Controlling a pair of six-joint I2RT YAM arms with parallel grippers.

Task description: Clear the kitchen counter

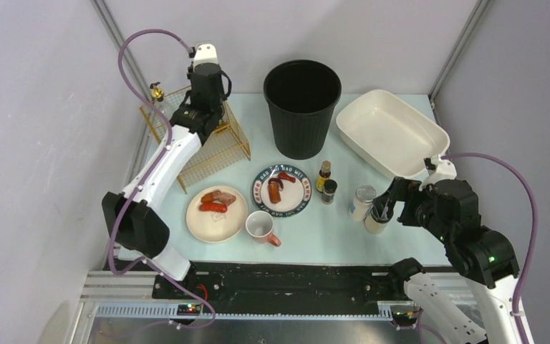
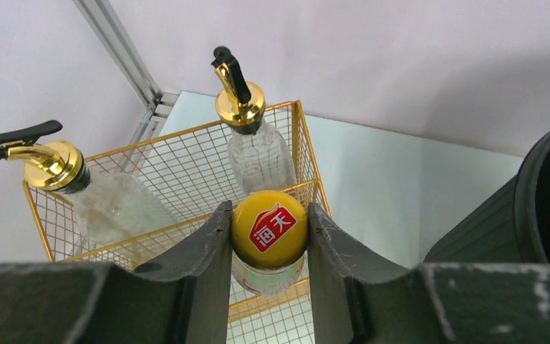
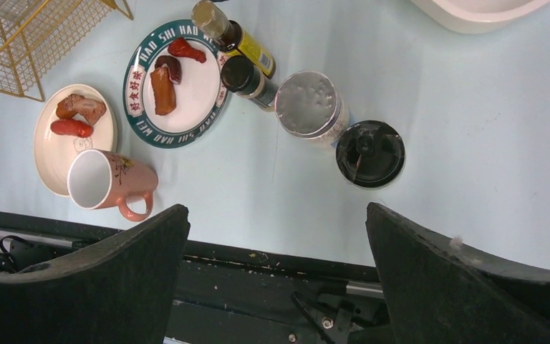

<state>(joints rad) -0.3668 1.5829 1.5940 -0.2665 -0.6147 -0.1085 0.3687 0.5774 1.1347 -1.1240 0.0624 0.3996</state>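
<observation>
The jaws gape over the kitchen counter (image 3: 473,143), a black-lidded jar (image 3: 370,153) below.

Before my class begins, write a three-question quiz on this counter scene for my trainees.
1. True or false: the left end effector is shut on a yellow-capped bottle.
2. The right end effector is: A open, B shut, C out of view.
3. What lies on both the cream plate and the dark-rimmed plate?
Key: 1 true; 2 A; 3 food.
</observation>
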